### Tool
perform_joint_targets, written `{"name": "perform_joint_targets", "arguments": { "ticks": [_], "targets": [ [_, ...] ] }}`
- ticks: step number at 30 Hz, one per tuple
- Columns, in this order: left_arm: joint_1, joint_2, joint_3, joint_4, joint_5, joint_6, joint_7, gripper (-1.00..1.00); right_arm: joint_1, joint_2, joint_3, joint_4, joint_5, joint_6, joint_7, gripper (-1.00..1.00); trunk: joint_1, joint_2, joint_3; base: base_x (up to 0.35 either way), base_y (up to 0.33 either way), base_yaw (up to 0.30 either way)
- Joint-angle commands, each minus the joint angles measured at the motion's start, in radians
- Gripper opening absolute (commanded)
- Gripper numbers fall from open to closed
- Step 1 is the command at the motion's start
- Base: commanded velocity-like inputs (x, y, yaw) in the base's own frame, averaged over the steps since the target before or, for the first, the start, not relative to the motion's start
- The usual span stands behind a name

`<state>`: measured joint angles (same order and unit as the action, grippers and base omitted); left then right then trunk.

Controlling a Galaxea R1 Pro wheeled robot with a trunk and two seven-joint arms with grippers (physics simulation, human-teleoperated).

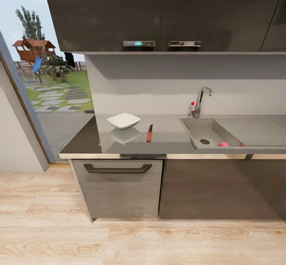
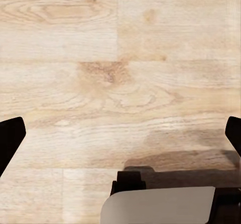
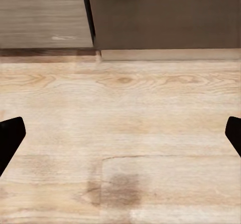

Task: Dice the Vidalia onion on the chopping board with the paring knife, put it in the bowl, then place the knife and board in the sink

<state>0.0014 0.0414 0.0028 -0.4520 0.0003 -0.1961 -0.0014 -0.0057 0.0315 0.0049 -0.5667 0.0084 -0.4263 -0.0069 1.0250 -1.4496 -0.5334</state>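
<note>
We note both the left gripper (image 2: 120,133) and right gripper (image 3: 120,133) spread wide over the floor, the Vidalia onion (image 1: 223,144) lying in the sink (image 1: 238,128) beside its drain; we advise closing squarely on the sink first.

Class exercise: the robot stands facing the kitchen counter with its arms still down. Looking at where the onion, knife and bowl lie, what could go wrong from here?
1. The Vidalia onion lies low in the sink beside the drain, and a round ball may roll from closing fingers.
2. The paring knife lies flat and thin on the countertop, close to the bowl, so a grasp might slip or nudge the bowl.
3. No chopping board is visible here, so dicing may stall.
</note>
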Motion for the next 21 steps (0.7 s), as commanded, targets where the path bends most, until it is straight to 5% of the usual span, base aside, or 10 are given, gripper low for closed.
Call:
{"name": "perform_joint_targets", "arguments": {
  "ticks": [1, 9, 13, 21],
  "targets": [
    [0.0, 0.0, 0.001, 0.003, -0.001, -0.002, 0.0, 1.0, 0.0, 0.0, 0.0, 0.001, 0.001, -0.002, -0.001, 1.0, 0.0, 0.0, -0.001, 0.0, 0.0, 0.0],
    [0.04, 0.002, 0.008, 0.031, -0.005, -0.015, -0.005, 1.0, -0.015, 0.008, -0.01, -0.002, 0.0, -0.001, 0.004, 1.0, 0.0, 0.0, -0.001, 0.0, 0.0, 0.0],
    [0.063, 0.002, 0.008, 0.046, -0.005, -0.038, -0.003, 1.0, -0.026, -0.014, -0.009, 0.018, -0.003, -0.003, 0.005, 1.0, 0.0, 0.0, -0.001, 0.0, 0.0, 0.0],
    [0.098, 0.002, 0.008, 0.054, -0.005, -0.083, -0.003, 1.0, -0.027, -0.019, -0.009, 0.022, -0.004, -0.009, 0.005, 1.0, 0.0, 0.0, -0.001, 0.0, 0.0, 0.0]
  ]
}}
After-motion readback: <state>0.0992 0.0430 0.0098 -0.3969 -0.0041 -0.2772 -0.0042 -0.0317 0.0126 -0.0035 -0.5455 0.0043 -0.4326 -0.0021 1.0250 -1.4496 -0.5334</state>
